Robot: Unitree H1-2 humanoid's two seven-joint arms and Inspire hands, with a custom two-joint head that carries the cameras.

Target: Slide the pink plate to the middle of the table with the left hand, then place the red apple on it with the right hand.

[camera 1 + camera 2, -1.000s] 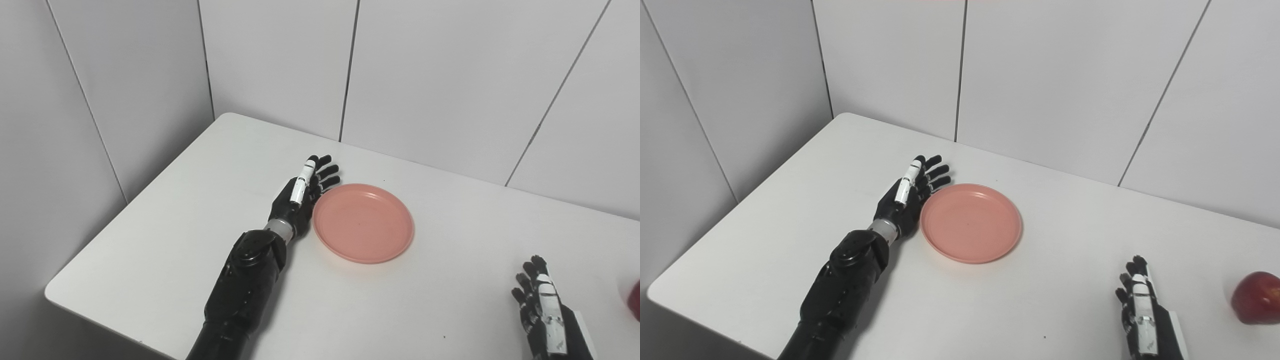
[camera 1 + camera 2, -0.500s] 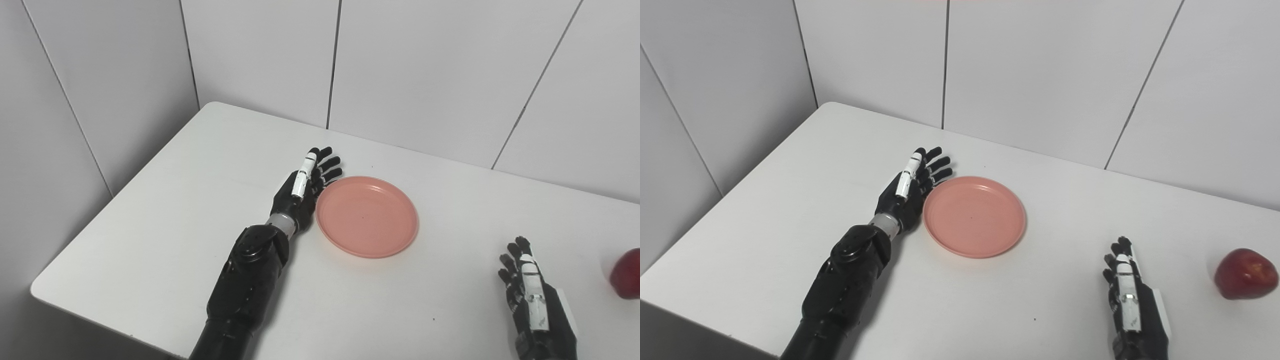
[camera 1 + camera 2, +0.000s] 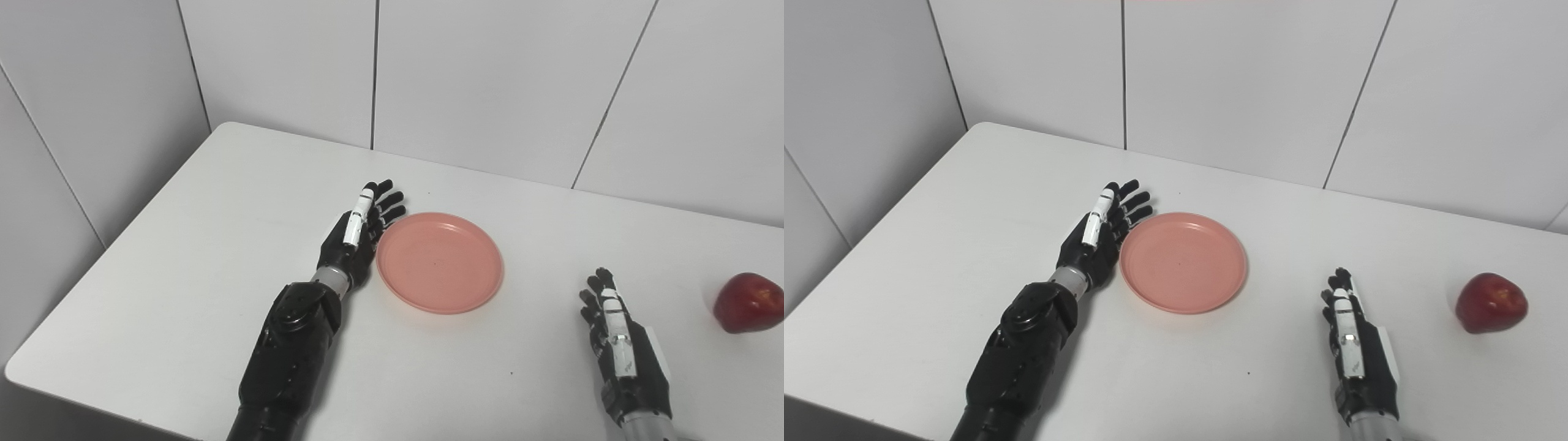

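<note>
My left hand (image 3: 357, 236) lies edge-on against the left rim of the round, shallow pink plastic plate (image 3: 440, 262), its black fingers (image 3: 392, 199) extended, slightly fanned and holding nothing. The plate rests flat near the middle of the white rectangular table (image 3: 202, 245) and carries nothing. My right hand (image 3: 1356, 355) hovers low over the table's near right part, well apart from the plate, fingers straight and close together, grasping nothing. The glossy red apple (image 3: 1491, 302) sits on the table to the right of that hand, apart from it and well clear of the plate. Pale grey panelled walls (image 3: 490, 79) enclose the table's far and left sides.
</note>
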